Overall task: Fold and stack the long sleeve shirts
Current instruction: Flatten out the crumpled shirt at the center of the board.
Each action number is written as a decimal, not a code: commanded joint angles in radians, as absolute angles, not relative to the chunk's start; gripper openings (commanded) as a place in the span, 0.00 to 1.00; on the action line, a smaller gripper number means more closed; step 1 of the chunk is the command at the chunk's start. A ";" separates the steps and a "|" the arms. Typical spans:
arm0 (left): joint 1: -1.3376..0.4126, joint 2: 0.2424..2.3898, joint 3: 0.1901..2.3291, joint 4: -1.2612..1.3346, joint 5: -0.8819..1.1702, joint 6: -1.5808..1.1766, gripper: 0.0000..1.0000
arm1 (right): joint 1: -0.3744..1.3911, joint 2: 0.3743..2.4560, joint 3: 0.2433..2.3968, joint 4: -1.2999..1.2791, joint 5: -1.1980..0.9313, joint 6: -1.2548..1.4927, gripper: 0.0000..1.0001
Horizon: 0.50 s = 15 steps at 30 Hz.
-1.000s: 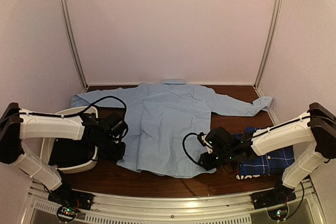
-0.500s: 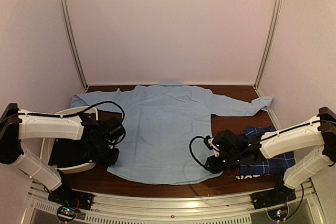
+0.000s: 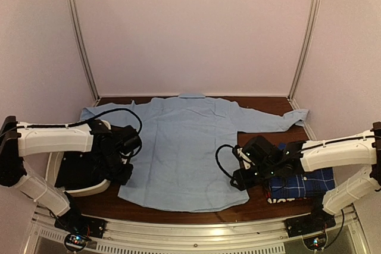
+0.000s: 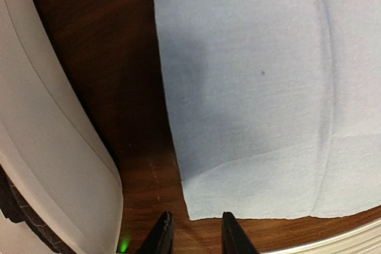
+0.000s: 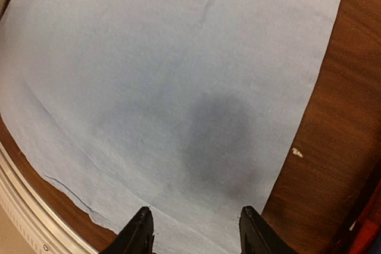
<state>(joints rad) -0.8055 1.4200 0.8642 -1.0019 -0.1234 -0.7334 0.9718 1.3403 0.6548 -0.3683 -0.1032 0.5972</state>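
Dark wooden tabletop from above: plain light blue cloth shirt lies flat, collar far, hem nearest me. Left wrist: my left claw, slightly spread, empty, hem corner just ahead. Right wrist: my right claw, spread wider, empty, over the opposite corner.

Two white arms, black at the working end.
The left gripper and right gripper each end in two tapered black fingers; behind each pincer sits a boxy black wrist, then a long white forearm shell. A black cable loops beside each wrist; a green light glows beside the left pincer.
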 commanded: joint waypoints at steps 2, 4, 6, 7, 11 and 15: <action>-0.799 1.379 0.996 -1.043 -0.110 -0.676 0.35 | 0.876 1.303 0.789 -0.420 -0.014 0.555 0.58; -0.800 1.381 1.043 -1.038 -0.112 -0.663 0.38 | 0.826 1.305 0.829 -0.422 0.021 0.535 0.61; -0.799 1.390 1.088 -1.014 -0.113 -0.653 0.41 | 0.749 1.312 0.867 -0.412 0.045 0.512 0.65; -0.799 1.396 1.106 -0.993 -0.109 -0.646 0.43 | 0.706 1.317 0.886 -0.400 0.044 0.501 0.67; -0.795 1.459 1.175 -0.897 -0.087 -0.609 0.47 | 0.534 1.343 0.963 -0.352 0.073 0.478 0.74; -0.773 1.535 1.256 -0.800 -0.033 -0.561 0.47 | 0.381 1.384 1.010 -0.302 0.097 0.474 0.85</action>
<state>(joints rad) -0.7979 1.4673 1.1831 -0.9382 -0.0925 -0.6289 0.4850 1.3476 0.9657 -0.3592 0.0376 0.4938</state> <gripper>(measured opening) 0.470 0.815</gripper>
